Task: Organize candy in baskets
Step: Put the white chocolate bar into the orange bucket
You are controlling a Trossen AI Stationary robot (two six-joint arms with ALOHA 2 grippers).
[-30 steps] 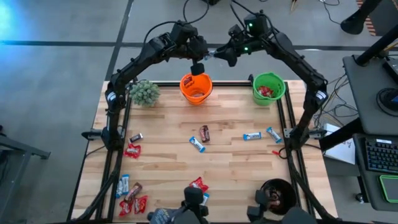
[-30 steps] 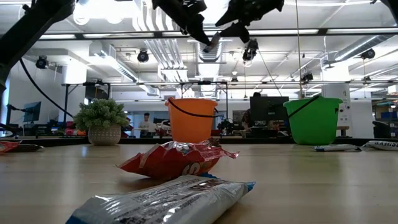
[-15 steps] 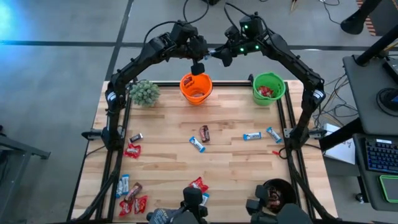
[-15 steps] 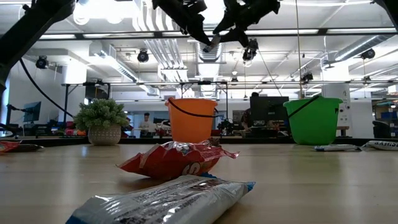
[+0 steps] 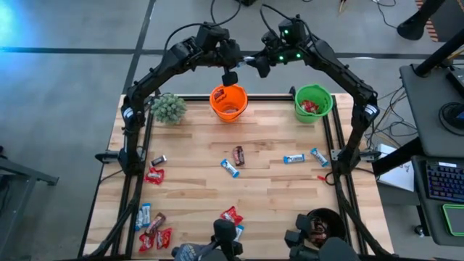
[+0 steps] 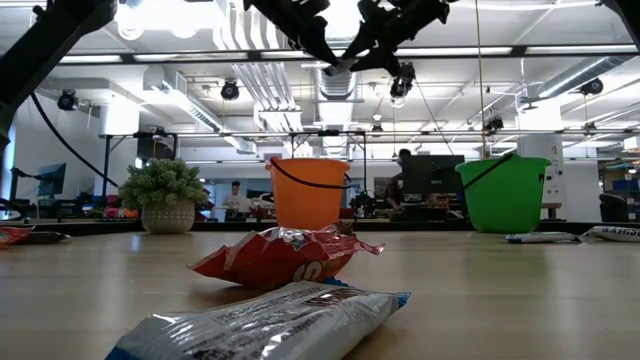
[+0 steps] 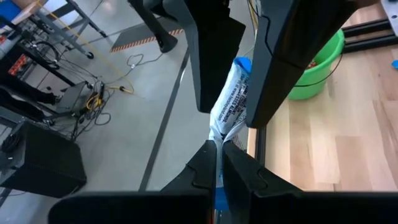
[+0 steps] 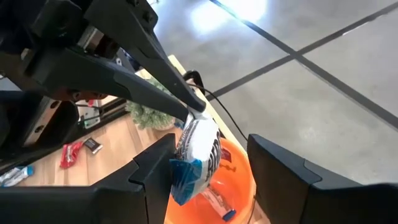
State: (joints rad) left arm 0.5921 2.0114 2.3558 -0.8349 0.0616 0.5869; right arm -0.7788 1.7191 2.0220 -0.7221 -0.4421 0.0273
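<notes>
While the handover is hanging above the orange basket [image 5: 228, 101]:
High view: left gripper [image 5: 230, 77] and right gripper [image 5: 258, 64] are meeting nose to nose; the bar itself is just a small white-and-blue strip between them here.
Low view: both grippers are getting cut off at the top edge.
Left wrist view: shut fingers [image 7: 205, 163] are pinching one end of the blue-and-white candy bar [image 7: 231, 102], its long axis running away from them.
Right wrist view: part-open fingers [image 8: 283, 168] are flanking the bar without touching.
</notes>
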